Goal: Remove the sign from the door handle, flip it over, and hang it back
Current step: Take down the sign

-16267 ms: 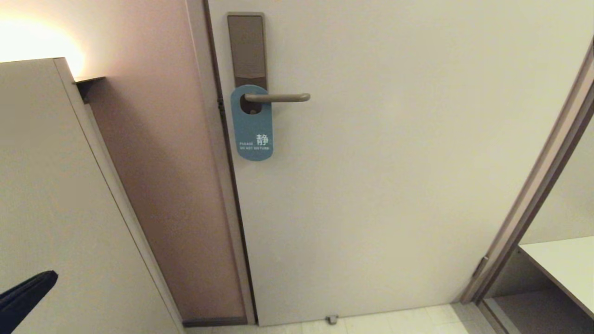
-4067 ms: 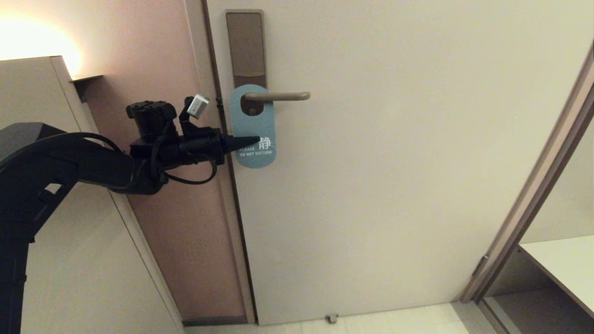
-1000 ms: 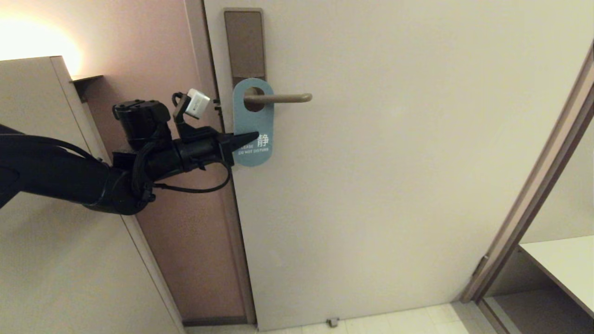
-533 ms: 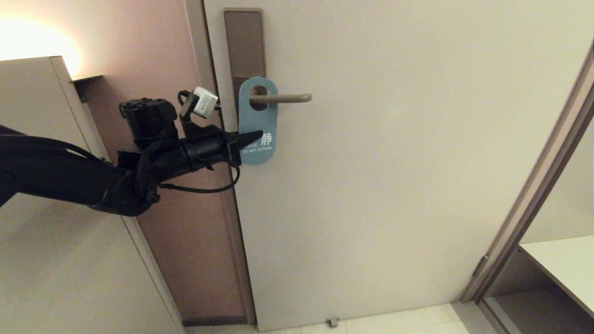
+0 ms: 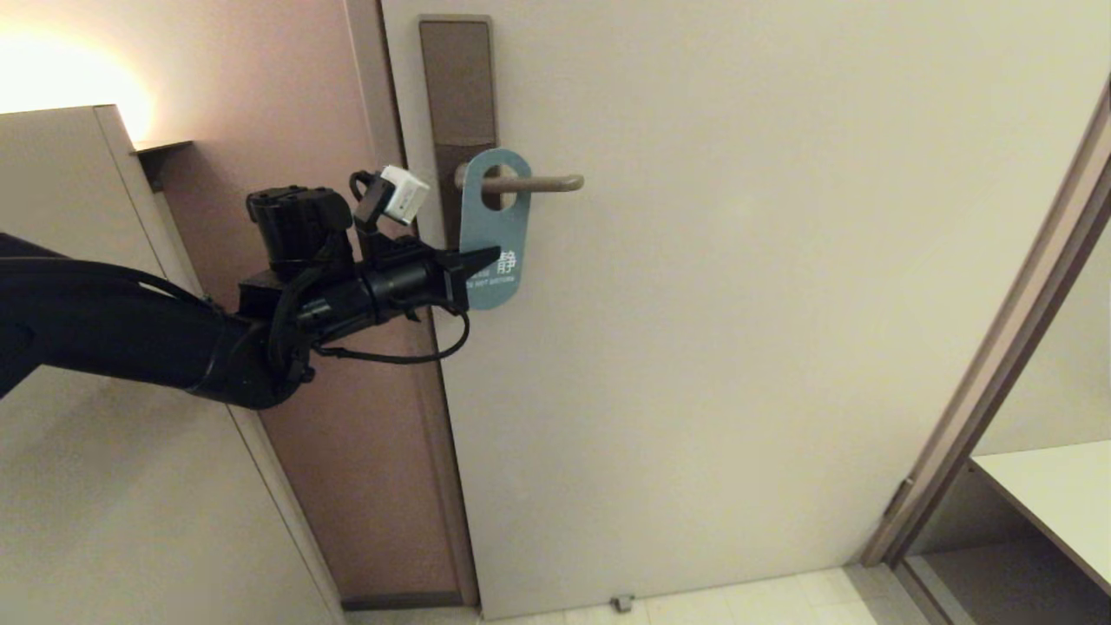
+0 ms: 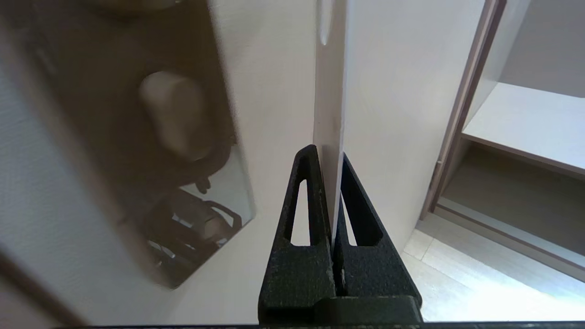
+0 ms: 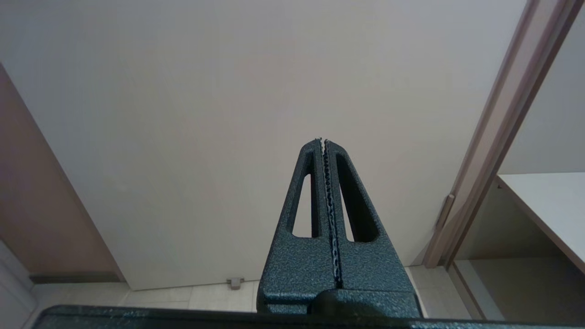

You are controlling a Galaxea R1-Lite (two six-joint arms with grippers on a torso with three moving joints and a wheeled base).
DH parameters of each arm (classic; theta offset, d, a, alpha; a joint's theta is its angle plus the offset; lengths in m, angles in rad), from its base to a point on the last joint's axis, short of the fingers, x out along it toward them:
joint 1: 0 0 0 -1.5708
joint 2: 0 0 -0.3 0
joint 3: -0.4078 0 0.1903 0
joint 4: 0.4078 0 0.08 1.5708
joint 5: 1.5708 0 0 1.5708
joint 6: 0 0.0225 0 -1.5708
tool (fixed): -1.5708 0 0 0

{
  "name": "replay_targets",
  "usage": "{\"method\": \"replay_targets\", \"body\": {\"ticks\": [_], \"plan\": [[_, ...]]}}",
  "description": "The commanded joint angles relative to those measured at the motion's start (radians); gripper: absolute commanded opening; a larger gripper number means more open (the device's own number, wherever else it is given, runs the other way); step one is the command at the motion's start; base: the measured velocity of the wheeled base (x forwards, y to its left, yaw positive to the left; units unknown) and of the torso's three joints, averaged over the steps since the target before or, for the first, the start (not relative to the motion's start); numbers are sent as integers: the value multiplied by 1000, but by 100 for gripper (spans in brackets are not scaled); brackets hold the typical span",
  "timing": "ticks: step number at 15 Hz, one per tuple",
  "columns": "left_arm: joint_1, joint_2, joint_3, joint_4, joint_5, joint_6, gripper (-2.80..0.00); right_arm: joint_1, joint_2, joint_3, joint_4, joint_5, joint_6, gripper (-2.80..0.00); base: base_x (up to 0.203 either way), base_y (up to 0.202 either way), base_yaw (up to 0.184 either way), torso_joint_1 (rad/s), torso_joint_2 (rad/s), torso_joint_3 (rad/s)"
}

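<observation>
The sign (image 5: 492,227) shows its teal side in the head view. Its oval hole is around the door handle (image 5: 538,183), partway along the lever, away from the tall backplate (image 5: 457,87). My left gripper (image 5: 488,257) is shut on the sign's lower left edge. In the left wrist view the sign (image 6: 328,91) shows edge-on, pinched between the fingers of the left gripper (image 6: 328,156), with the backplate to one side. My right gripper (image 7: 323,140) is shut and empty, low in front of the door, out of the head view.
The pale door (image 5: 738,304) fills the middle. A brown wall panel (image 5: 304,130) and a beige cabinet (image 5: 95,347) stand on the left. A door frame (image 5: 998,365) and a shelf (image 5: 1059,495) are at the right. A floor stop (image 5: 620,601) is below.
My left gripper has carried the sign to the right along the handle, away from the backplate, over the last second. The sign has turned a little edge-on.
</observation>
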Motion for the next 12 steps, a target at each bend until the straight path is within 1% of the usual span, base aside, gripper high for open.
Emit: {"method": "replay_targets", "body": {"ticks": [1, 6, 12], "plan": [[-21, -1, -1, -5, 17, 0, -280, 0, 0, 0, 0, 1, 1, -280, 0, 0, 0, 0, 0, 0], [-56, -1, -1, -8, 132, 3, -280, 0, 0, 0, 0, 0, 1, -280, 0, 0, 0, 0, 0, 0], [-76, 12, -6, -11, 217, 3, -280, 0, 0, 0, 0, 0, 2, -280, 0, 0, 0, 0, 0, 0]]}}
